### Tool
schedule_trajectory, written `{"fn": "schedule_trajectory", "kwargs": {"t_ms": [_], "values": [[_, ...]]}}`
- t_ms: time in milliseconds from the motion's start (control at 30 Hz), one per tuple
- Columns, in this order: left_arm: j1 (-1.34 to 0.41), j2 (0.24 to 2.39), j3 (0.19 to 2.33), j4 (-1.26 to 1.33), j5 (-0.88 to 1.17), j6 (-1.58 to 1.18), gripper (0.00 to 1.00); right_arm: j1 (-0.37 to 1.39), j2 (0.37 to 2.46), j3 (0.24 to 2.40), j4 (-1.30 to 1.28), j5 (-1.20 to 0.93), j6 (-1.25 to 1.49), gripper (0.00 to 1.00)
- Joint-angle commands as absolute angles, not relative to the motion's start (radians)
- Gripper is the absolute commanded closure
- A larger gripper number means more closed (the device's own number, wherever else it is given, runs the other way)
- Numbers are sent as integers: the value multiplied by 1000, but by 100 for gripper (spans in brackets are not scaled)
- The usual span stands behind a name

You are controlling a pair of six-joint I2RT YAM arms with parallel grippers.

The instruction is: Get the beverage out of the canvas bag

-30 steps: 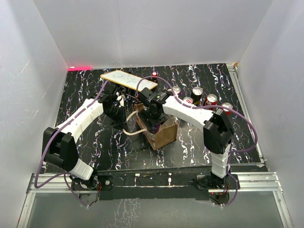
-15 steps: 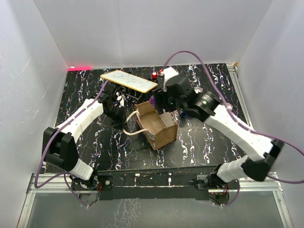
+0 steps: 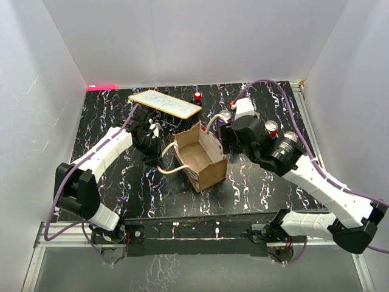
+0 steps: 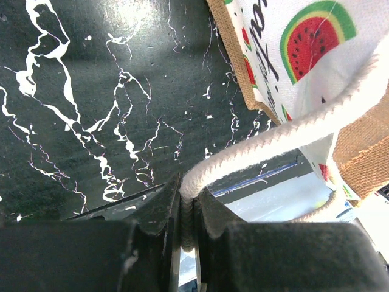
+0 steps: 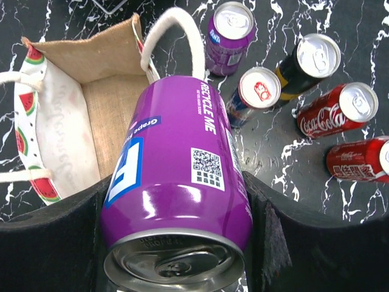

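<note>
Right gripper (image 5: 176, 243): clamped around purple can (image 5: 182, 164), held above the bag's right rim.
Left gripper (image 4: 187, 222): pinched tight on a rope handle (image 4: 273, 137).
Bag (image 3: 203, 161): upright, mouth open, on black marbled table (image 3: 109, 121).
Other cans (image 5: 319, 55): clustered just right of bag.

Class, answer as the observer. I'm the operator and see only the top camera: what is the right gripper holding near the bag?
Observer: The right gripper clamps a purple can, its top end towards the wrist camera.
Operator: And the left one?
Observer: The left gripper is shut on a rope handle of the bag.
Operator: What is printed on the bag?
Observer: Watermelon slices on white.
</note>
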State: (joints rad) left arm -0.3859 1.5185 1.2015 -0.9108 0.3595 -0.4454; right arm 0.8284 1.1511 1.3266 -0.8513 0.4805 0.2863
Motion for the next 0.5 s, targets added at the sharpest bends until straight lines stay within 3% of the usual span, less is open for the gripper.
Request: {"fn": "schedule_trajectory", "kwargs": {"t_ms": [0,167,367,467], "values": [[-390,1498,1193,-922,378,-434,100,825,1018,1273,-708,500,343,92],[-390,1501,1203,-927,376,-434,100,825,924,1177,-743,434,407,92],[-390,1507,1204,-925,376,-434,100,822,910,1133,-960,658,726,92],[-390,1510,1207,-928,377,-434,100,788,957,1120,-974,672,793,92]]}}
